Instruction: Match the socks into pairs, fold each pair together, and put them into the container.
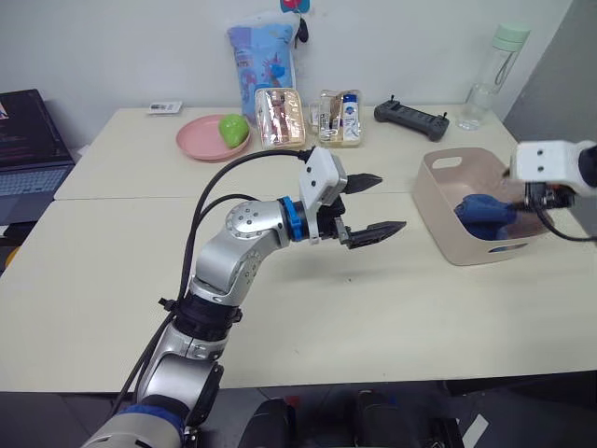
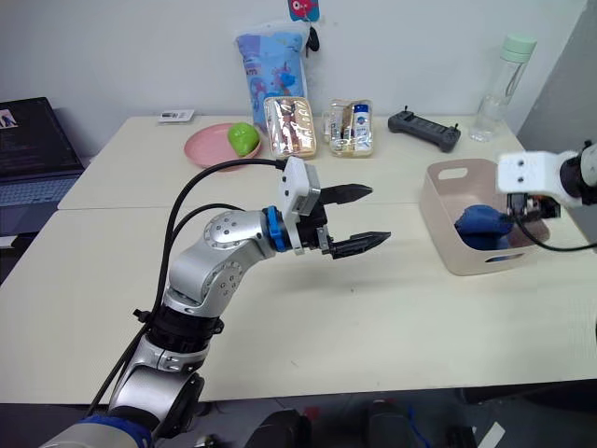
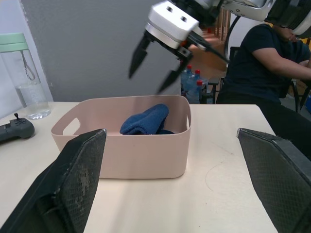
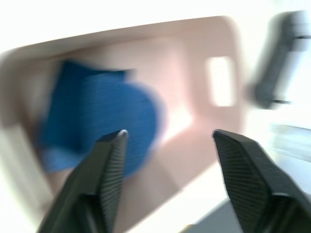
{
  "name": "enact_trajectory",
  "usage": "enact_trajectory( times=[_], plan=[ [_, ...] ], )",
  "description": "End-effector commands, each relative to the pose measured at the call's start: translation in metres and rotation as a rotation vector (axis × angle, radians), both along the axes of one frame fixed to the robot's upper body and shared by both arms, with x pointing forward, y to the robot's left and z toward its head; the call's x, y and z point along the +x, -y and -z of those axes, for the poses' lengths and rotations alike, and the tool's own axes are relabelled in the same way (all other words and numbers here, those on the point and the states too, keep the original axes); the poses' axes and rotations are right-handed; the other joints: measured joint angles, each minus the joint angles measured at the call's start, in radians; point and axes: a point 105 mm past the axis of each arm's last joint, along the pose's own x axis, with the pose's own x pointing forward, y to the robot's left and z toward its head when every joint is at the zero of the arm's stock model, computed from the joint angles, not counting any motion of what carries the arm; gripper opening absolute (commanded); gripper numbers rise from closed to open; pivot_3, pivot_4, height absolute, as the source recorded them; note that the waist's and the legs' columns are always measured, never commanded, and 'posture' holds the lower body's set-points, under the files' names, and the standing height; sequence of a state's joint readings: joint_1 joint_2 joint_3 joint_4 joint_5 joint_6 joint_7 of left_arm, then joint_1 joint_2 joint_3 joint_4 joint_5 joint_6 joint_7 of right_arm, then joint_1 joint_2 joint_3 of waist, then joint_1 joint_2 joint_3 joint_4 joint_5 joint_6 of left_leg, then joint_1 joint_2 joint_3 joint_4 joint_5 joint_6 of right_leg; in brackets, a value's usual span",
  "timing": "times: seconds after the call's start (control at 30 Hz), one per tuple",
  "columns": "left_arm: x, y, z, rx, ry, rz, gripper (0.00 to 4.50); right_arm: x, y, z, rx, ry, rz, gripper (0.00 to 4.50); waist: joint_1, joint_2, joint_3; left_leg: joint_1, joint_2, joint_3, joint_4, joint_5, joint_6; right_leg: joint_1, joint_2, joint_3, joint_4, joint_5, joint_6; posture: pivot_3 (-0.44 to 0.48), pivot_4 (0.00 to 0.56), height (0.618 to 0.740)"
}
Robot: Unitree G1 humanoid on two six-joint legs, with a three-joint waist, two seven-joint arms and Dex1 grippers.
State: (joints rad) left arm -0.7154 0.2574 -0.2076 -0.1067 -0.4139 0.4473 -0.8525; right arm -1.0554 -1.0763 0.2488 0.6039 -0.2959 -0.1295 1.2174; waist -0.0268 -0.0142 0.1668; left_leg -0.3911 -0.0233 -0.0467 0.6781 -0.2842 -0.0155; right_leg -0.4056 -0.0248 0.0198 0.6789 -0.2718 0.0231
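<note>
Starting at the table's (image 1: 112,280) far left corner, a laptop (image 1: 28,149) sits just off the edge. Along the back edge comes a flat round pink plate (image 1: 201,140) with a green fruit (image 1: 233,129) on it, then a tall light-blue bag (image 1: 261,56) with pictures, two clear shiny pouches (image 1: 280,117) full of small things, a black controller (image 1: 410,117), and a clear water bottle (image 1: 492,75) with a pale green cap.

Over the middle of the table hangs the left gripper (image 1: 376,205). Its two black pointed fingers are spread wide and hold nothing.

Near the right edge sits the container (image 1: 443,210), a smooth pale pink tub with round corners and a handle hole. Inside it lie the socks (image 1: 485,215), a soft blue knit bundle, folded up.

The right gripper (image 3: 151,68) hangs just above the tub. Its fingers are spread apart and empty, with the socks lying below them, not touching. A person in dark clothes (image 3: 265,58) sits beyond the table's right edge.
</note>
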Motion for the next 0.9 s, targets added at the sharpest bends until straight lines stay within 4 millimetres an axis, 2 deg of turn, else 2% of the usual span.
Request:
enact_trajectory(
  times=[0.03,0.1,0.2,0.23,0.37,0.47,0.6,0.7,0.8,0.9],
  plan=[
    [-0.005,0.004,-0.015,-0.029,0.06,0.023,4.5,0.01,0.009,-0.003,-0.012,0.107,0.034,1.88,0.002,0.0,0.0,0.0,0.0,0.0,0.0,0.0,-0.001,0.0,0.0,0.0,0.0,0.0,0.0,0.0,0.15,0.74],
    [-0.007,0.007,-0.016,-0.031,0.057,0.041,4.5,0.017,0.01,0.006,0.018,0.114,0.05,1.19,0.002,0.0,0.0,-0.001,0.0,0.001,0.0,0.001,-0.002,0.0,0.0,0.0,-0.001,0.0,0.0,0.0,0.15,0.74],
    [-0.01,0.011,-0.018,-0.035,0.058,0.053,4.5,0.023,0.015,0.038,0.01,0.057,0.085,0.16,0.002,0.0,0.0,-0.001,-0.001,0.001,0.0,0.002,-0.003,0.0,0.0,0.0,0.0,0.0,0.0,0.0,0.15,0.74],
    [-0.01,0.011,-0.019,-0.035,0.059,0.051,4.5,0.023,0.015,0.051,0.033,0.013,0.095,0.03,0.001,0.0,0.0,-0.001,-0.001,0.001,0.0,0.002,-0.003,0.0,-0.001,0.0,0.0,0.0,0.0,0.0,0.15,0.74],
    [-0.009,0.01,-0.018,-0.033,0.057,0.044,4.5,0.017,0.016,0.088,0.085,-0.157,0.12,0.03,0.0,0.0,0.0,-0.001,-0.001,0.001,0.0,0.002,-0.003,0.0,0.0,0.0,0.0,0.0,0.0,0.0,0.15,0.74],
    [-0.009,0.009,-0.016,-0.026,0.06,0.034,4.5,0.017,0.023,0.099,0.052,-0.189,0.156,0.03,0.0,0.0,0.0,-0.001,-0.001,0.001,0.0,0.002,-0.003,0.0,0.0,0.0,0.0,0.0,0.0,0.0,0.15,0.74],
    [-0.014,0.012,-0.016,-0.032,0.055,0.039,4.5,0.024,0.024,0.095,0.059,-0.141,0.18,0.03,0.0,0.0,0.0,-0.001,-0.001,0.001,0.0,0.002,-0.003,0.0,0.0,0.0,0.0,0.0,0.0,0.0,0.15,0.74],
    [-0.013,0.012,-0.014,-0.033,0.047,0.028,4.5,0.026,0.028,0.083,0.062,-0.117,0.19,0.03,0.0,0.0,0.0,-0.001,-0.001,0.001,0.001,0.002,-0.003,0.0,0.0,0.001,0.0,0.0,0.0,0.0,0.15,0.74],
    [-0.012,0.009,-0.014,-0.032,0.043,0.02,4.5,0.029,0.028,0.062,0.097,-0.052,0.188,0.03,0.0,0.0,0.0,-0.001,-0.001,0.001,0.001,0.002,-0.003,0.0,0.0,0.0,0.0,0.0,0.0,0.0,0.15,0.74],
    [-0.008,-0.001,-0.012,-0.006,0.042,0.009,4.5,0.03,0.018,0.031,0.19,-0.011,0.151,0.03,-0.001,0.0,0.0,-0.001,-0.001,0.001,0.001,0.002,-0.003,0.0,0.0,0.001,0.0,0.0,0.0,0.0,0.15,0.74]
  ],
)
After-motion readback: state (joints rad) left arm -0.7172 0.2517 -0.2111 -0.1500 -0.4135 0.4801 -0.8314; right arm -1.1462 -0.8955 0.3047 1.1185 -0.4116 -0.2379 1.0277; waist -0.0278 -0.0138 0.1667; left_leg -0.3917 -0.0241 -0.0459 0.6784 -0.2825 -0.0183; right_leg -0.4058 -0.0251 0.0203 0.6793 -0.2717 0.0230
